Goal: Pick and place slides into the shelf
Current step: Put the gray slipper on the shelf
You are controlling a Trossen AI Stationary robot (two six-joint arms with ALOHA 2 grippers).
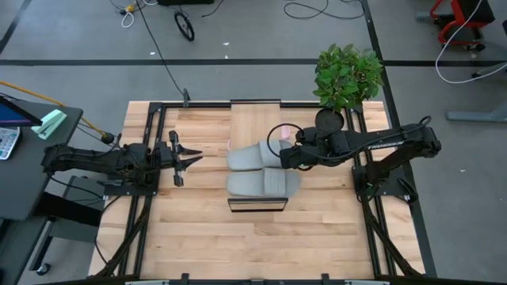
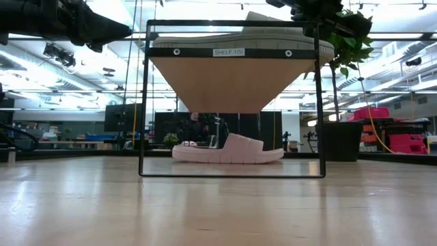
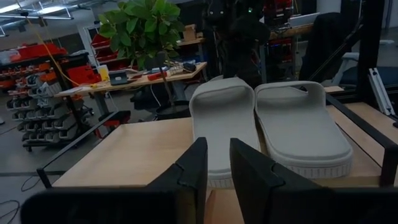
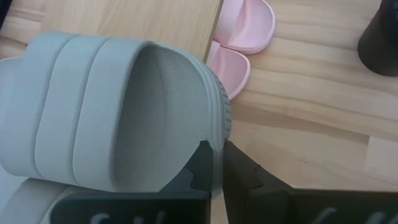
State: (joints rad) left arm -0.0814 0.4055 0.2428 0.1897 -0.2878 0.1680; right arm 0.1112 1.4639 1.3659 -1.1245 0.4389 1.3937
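Note:
Two grey slides lie side by side across the shelf's (image 1: pixel 255 119) plank top, soles down: the far one (image 1: pixel 252 157) (image 3: pixel 224 118) (image 4: pixel 112 112) and the near one (image 1: pixel 261 184) (image 3: pixel 301 124). My right gripper (image 1: pixel 283 157) (image 4: pixel 219 165) is at the far slide's right end, shut on it. The pink slides (image 4: pixel 244 28) (image 2: pixel 229 149) sit on the table under the shelf, partly hidden by the plank. My left gripper (image 1: pixel 196 156) (image 3: pixel 219 171) hovers left of the shelf, pointing at the grey slides, with a narrow gap between its fingers. My right gripper pinches the far grey slide's toe rim between its two fingers, one on the footbed side and one outside the rim. The fingers come from the table's right, along the slide's length. The slide lies flat on the shelf plank (image 3: pixel 143 155), strap toward the right.
A potted plant (image 1: pixel 348 75) with a dark pot (image 1: pixel 329 119) (image 4: pixel 379 31) stands close behind my right arm. The dark metal frame (image 2: pixel 145 102) of the shelf rises from the wooden tabletop (image 1: pixel 206 237). Bare tabletop lies on the near side.

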